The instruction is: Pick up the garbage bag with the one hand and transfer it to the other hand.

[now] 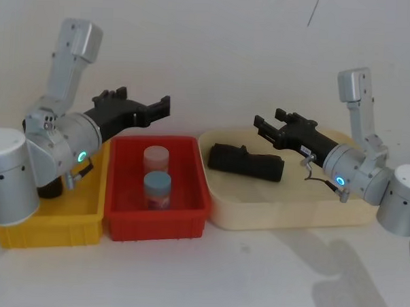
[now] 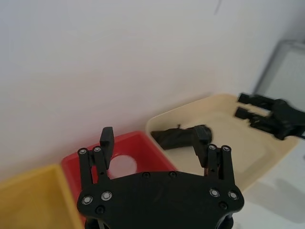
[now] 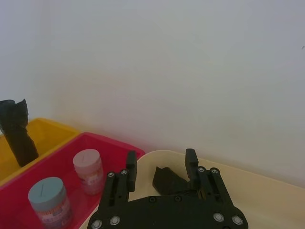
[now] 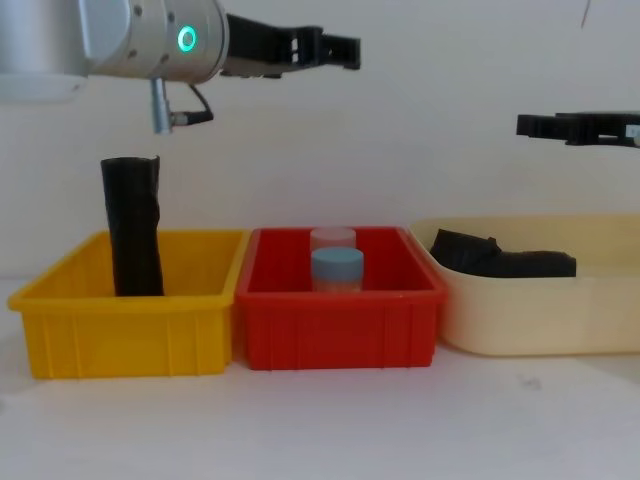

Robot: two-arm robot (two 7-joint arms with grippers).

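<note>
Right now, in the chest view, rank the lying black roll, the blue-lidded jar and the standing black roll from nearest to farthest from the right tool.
1. Lying black roll, in the cream tray, below the right tool.
2. Blue-lidded jar, in the middle red bin.
3. Standing black roll, in the left yellow bin.

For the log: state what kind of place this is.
Likely a robot test bench: plain table against a blank wall; yellow bin, red bin, cream bin in a row; left gripper and right gripper above them.
</note>
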